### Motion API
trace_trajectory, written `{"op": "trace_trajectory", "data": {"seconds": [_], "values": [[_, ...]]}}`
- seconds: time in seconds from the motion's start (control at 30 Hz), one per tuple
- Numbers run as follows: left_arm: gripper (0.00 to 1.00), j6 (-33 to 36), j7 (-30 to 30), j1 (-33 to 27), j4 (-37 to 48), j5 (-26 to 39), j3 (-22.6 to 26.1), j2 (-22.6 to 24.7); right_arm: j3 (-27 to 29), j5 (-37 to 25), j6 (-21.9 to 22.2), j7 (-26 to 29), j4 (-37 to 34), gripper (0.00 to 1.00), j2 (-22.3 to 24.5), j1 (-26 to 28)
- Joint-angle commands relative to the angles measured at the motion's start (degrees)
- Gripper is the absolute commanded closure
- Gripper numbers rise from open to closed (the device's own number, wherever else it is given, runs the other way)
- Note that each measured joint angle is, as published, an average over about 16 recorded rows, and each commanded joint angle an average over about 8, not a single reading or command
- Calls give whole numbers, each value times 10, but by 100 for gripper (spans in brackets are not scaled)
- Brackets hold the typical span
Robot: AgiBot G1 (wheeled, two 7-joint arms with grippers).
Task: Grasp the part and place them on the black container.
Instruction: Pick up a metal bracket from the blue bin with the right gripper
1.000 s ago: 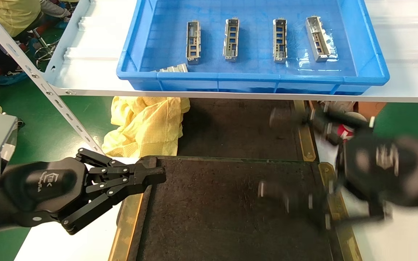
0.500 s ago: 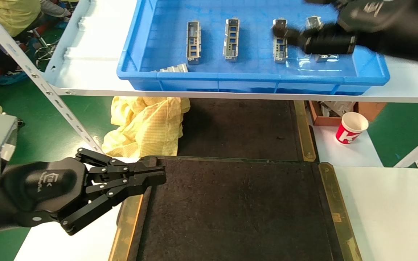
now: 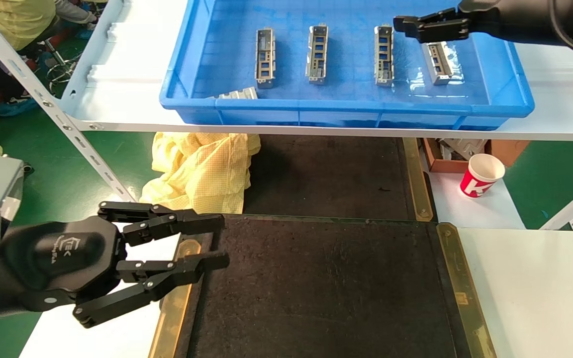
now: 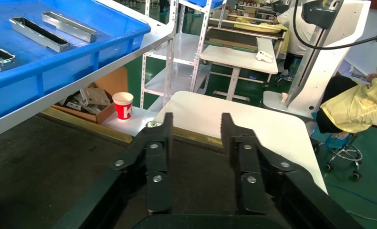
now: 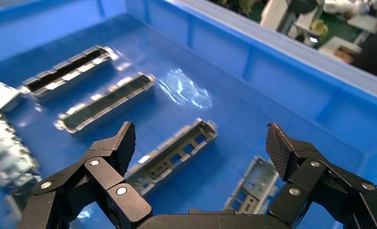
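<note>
Several grey parts lie in a row in the blue bin on the shelf: three side by side, and the rightmost part. One more lies at the bin's front left corner. My right gripper hovers open and empty above the rightmost parts. In the right wrist view the right gripper has one part below its wide jaws and another part beside it. My left gripper is open and empty over the left edge of the black container; it also shows in the left wrist view.
A yellow cloth lies under the shelf beyond the container's left corner. A red paper cup and a cardboard box stand at the right. A white table borders the container. A slanted shelf post is at the left.
My right arm has swung up from low beside the container's right edge to above the bin's right end. My left gripper has opened from shut.
</note>
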Motion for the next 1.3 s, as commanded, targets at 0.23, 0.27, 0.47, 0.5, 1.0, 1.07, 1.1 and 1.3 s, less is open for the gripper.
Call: {"op": "trace_trajectory", "data": {"seconds": [0.23, 0.27, 0.47, 0.5, 1.0, 1.07, 1.1, 1.3], "values": [[0, 0, 0, 0, 0, 0, 0, 0, -25, -41, 39, 2, -94, 0, -44, 42], [0, 0, 0, 0, 0, 0, 0, 0, -27, -44, 45, 3, -101, 0, -48, 44], [0, 0, 0, 0, 0, 0, 0, 0, -32, -54, 84, 8, -135, 0, -65, 48], [0, 0, 0, 0, 0, 0, 0, 0, -32, -54, 89, 9, -140, 0, -66, 47], [0, 0, 0, 0, 0, 0, 0, 0, -38, -64, 105, 24, -176, 100, -81, 54], [0, 0, 0, 0, 0, 0, 0, 0, -41, -67, 103, 27, -179, 100, -81, 57], [0, 0, 0, 0, 0, 0, 0, 0, -41, -68, 101, 28, -180, 100, -81, 58], [0, 0, 0, 0, 0, 0, 0, 0, -46, -74, 94, 31, -183, 100, -77, 63]]}}
